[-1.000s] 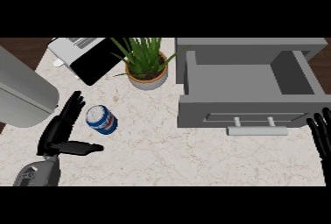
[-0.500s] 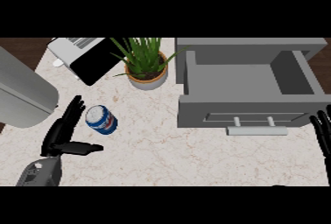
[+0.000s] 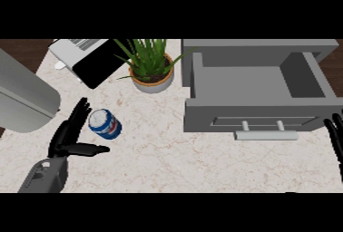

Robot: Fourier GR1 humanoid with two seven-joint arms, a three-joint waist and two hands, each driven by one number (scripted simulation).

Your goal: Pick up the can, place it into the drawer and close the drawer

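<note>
Fingers of the left hand [image 3: 67, 138] stretch straight up the counter [image 3: 181, 158], thumb jutting sideways to the right; the hand is spread wide and holds nothing. Just beside those fingers, on their right and above the thumb, stands the blue and white can [image 3: 105, 123], upright on the marble; whether it touches the fingers cannot be told. Well apart to the right stands the grey drawer [image 3: 258, 93], pulled open. At the right edge, the right hand [image 3: 334, 136] rests, fingers straight.

Left robot hand [image 3: 69, 137] open, thumb out; right robot hand [image 3: 334, 134] rests open at edge.
</note>
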